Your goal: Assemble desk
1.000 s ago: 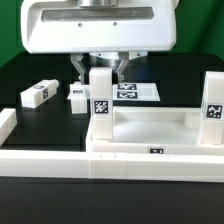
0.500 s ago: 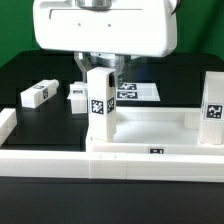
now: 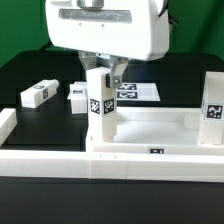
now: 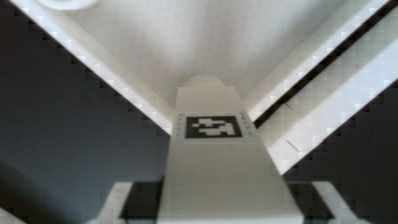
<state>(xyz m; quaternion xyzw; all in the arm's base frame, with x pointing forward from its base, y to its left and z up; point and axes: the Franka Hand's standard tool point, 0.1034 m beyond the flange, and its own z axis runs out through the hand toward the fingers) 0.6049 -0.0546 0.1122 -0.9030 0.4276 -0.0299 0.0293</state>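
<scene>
The desk top, a white tray with a raised rim, lies behind the front rail. One white leg with a square tag stands upright in its corner on the exterior view's left. My gripper comes down from above, shut on the upper end of this leg. In the wrist view the leg runs away from the camera between my fingers, with the desk top's rim beyond it. A second leg stands upright at the near corner on the exterior view's right.
Two loose white legs lie on the black table at the exterior view's left. The marker board lies flat behind the desk top. A long white border rail runs along the front.
My gripper's housing has turned its front toward the exterior view's left. The held leg has turned a good deal with it, and two of its tagged sides now show at an angle.
</scene>
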